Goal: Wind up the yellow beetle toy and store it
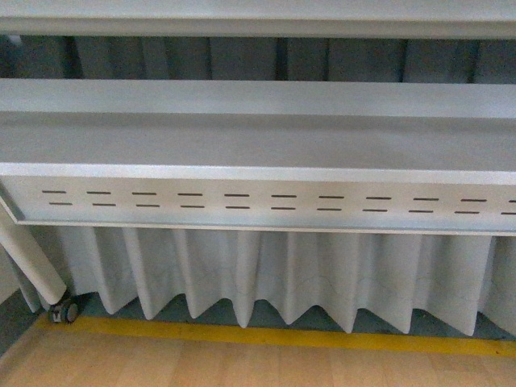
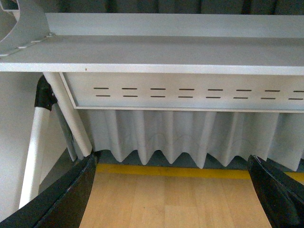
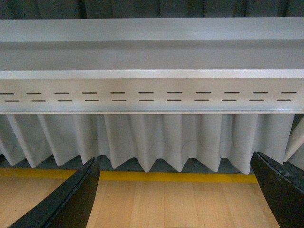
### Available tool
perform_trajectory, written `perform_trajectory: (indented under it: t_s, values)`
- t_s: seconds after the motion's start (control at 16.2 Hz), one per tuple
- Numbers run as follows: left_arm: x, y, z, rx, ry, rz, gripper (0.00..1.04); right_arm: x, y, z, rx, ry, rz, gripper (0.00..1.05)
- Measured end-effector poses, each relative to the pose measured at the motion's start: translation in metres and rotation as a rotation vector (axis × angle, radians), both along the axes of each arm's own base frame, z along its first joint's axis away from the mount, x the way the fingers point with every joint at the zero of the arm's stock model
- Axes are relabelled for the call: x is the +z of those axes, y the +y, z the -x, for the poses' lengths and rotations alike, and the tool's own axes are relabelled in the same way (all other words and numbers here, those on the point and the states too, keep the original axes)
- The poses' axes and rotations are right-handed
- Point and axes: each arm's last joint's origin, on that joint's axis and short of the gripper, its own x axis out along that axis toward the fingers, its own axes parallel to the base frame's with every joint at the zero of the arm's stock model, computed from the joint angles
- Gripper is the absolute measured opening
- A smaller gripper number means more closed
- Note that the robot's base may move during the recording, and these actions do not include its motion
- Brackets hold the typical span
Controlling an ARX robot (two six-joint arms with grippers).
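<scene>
A pale grey metal table (image 1: 258,141) spans the front view. Its front panel (image 1: 258,201) is pierced by two rows of short slots. A pleated white curtain (image 1: 266,278) hangs beneath, ending above a yellow floor stripe (image 1: 266,334) on the light wooden floor (image 1: 201,367). A slanted white leg (image 1: 32,262) ends in a caster (image 1: 63,310). Dark drapes (image 1: 242,58) hang behind.

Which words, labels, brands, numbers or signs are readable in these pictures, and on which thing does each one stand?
None: no view shows any readable word, number, label or brand.
The grey panel has only two rows of dash-shaped slots, not letters.
The yellow floor stripe is plain.
The black fingers of the left claw and right claw show no marking.
</scene>
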Motion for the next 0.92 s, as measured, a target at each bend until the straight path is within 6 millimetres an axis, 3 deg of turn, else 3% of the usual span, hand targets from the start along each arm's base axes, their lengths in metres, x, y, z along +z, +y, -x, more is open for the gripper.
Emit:
perform_trajectory:
  t_s: [0.92]
  values:
    - [0.0000,0.0000,0.0000,0.000,0.000,0.000,0.98,0.0000,0.0000,0.0000,0.000,0.000,0.000,0.98]
